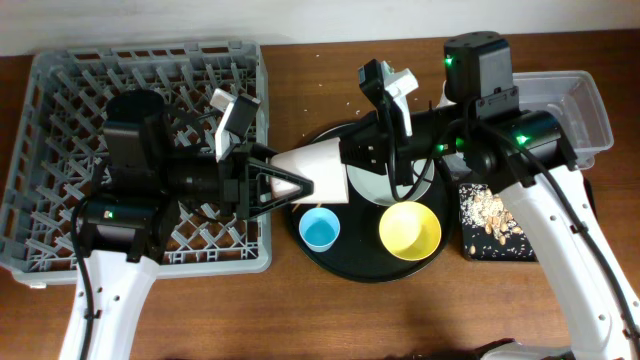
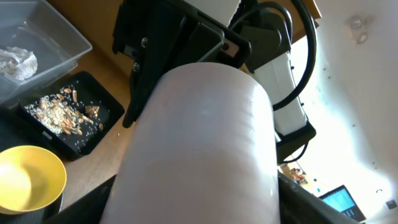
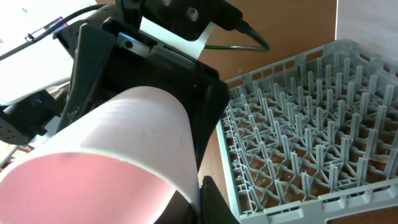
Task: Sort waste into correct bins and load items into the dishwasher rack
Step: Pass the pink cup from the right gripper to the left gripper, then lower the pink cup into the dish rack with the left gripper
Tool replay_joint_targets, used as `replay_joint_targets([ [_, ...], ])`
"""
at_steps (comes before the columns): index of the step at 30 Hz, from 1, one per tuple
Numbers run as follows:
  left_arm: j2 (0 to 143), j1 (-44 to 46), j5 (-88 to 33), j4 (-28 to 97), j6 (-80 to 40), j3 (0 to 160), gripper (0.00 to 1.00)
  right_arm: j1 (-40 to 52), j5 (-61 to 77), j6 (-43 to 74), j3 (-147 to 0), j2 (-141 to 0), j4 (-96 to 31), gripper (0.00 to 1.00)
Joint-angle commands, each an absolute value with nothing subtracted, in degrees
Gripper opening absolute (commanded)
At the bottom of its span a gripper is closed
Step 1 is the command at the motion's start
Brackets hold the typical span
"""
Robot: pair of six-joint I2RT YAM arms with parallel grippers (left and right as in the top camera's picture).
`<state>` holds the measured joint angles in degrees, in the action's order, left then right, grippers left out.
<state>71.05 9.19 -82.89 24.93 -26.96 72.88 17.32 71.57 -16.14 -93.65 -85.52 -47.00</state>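
The small pink cup (image 1: 318, 170) hangs on its side in the air between my two grippers, over the gap between the dishwasher rack (image 1: 60, 90) and the round black tray. My left gripper (image 1: 288, 186) is closing around its base end; the cup (image 2: 199, 143) fills the left wrist view. My right gripper (image 1: 352, 165) pinches its rim wall (image 3: 124, 130). The blue cup (image 1: 320, 230), yellow bowl (image 1: 410, 230) and pale grey plate (image 1: 405, 188) sit on the round tray. Food scraps (image 2: 56, 115) lie in the black rectangular tray (image 1: 470, 250). A white napkin (image 2: 15, 62) lies in the clear tub (image 1: 585, 110). The chopsticks are mostly out of view.
The round black tray (image 1: 350, 268) lies at the table's middle. The rack's upright pegs (image 3: 311, 143) stand close to the cup on the left. Both arms cross over the round tray and the rack's right side. A few crumbs lie on the wood behind the tray.
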Motion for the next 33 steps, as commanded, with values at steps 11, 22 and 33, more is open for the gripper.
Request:
replay_joint_targets([
  [11, 71.24, -5.28, -67.37, 30.72, -24.45, 73.60, 0.44, 9.17, 59.22, 2.68, -94.19, -82.35, -50.63, 0.73],
  [22, 71.31, -26.39, 0.14, 68.31, -23.35, 73.60, 0.43, 12.80, 33.10, 2.22, -94.04, -83.40, -66.72, 0.80],
  [33, 83.53, -28.56, 1.74, 65.04, -24.40, 67.57, 0.48, 12.80, 33.08, 2.20, -94.02, -83.64, -67.99, 0.80],
])
